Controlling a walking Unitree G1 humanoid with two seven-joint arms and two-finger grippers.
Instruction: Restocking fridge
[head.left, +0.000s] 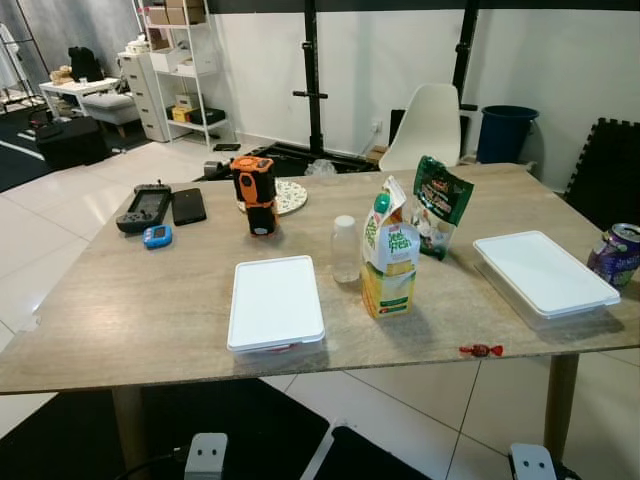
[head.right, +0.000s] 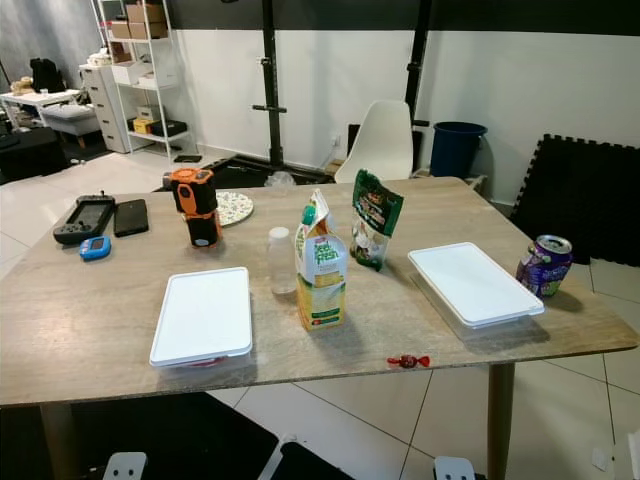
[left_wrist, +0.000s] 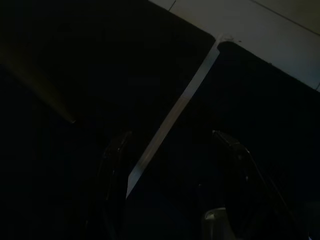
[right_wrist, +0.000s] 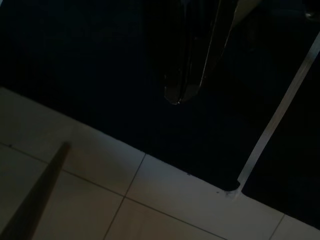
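Standing before table (head.left: 120, 330), both arms hanging idle below edge. Left gripper (left_wrist: 172, 190) fingers spread, empty; right gripper (right_wrist: 192, 75) state: cannot tell.

Risks: carton (head.left: 388, 262) tall, narrow, could topple onto bottle (head.left: 345, 248) just beside. Can (head.left: 615, 254) near edge. Candy (head.left: 481, 350) at front edge.

Wood-grain top, tiled floor, black mats, chair (head.left: 426, 125) behind.

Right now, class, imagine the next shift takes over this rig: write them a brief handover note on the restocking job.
Left pincer: hangs idle under the table, fingers apart, holding nothing.
Right pincer: hangs idle over the dark floor mat; open or shut cannot be told.
On the table: juice carton, small clear bottle, green snack bag, two white-lidded containers, purple can.
Done: nothing picked up yet.
Left: carry every food item to the fridge.
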